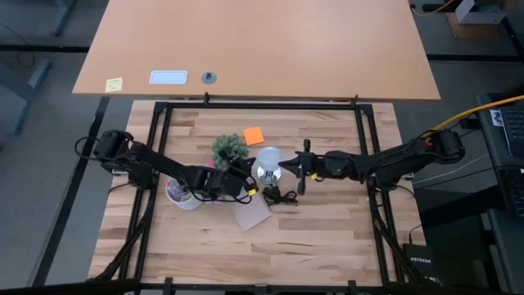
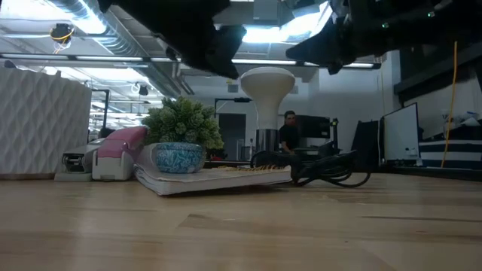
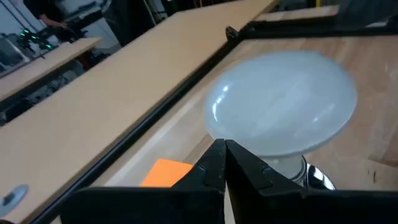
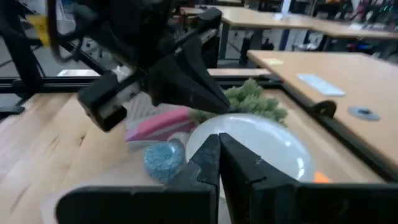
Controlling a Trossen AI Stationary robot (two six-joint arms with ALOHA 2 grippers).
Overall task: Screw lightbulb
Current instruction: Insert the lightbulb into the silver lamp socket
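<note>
The lightbulb [image 2: 266,89] stands upright, white globe up, its neck in the shiny silver socket [image 2: 265,140], whose black cord [image 2: 331,170] coils on the table to the right. In the high view the lightbulb [image 1: 268,158] is at mid-table. My left gripper [image 1: 248,175] is shut just left of the globe, near its top [image 2: 232,69]. My right gripper [image 1: 282,166] is shut just right of the globe and slightly above it [image 2: 290,54]. Both point roughly level at the bulb. My left gripper has its shut fingertips [image 3: 219,149] beside the upper part of the globe [image 3: 249,146], coming level from the table's left. Whether they touch it, I cannot tell. My right gripper has its shut fingertips [image 4: 214,144] just right of the globe [image 4: 267,146], coming level from the table's right. Whether they touch it, I cannot tell.
A small green plant, with a separate blue pot [image 1: 230,148] in front of it, is left of the bulb, and an orange note [image 1: 253,135] lies just behind the bulb. A pink-and-grey object [image 2: 117,154] and a white cup [image 1: 182,197] sit to the left. A notebook [image 2: 218,178] lies beneath the pot, in front of the socket.
</note>
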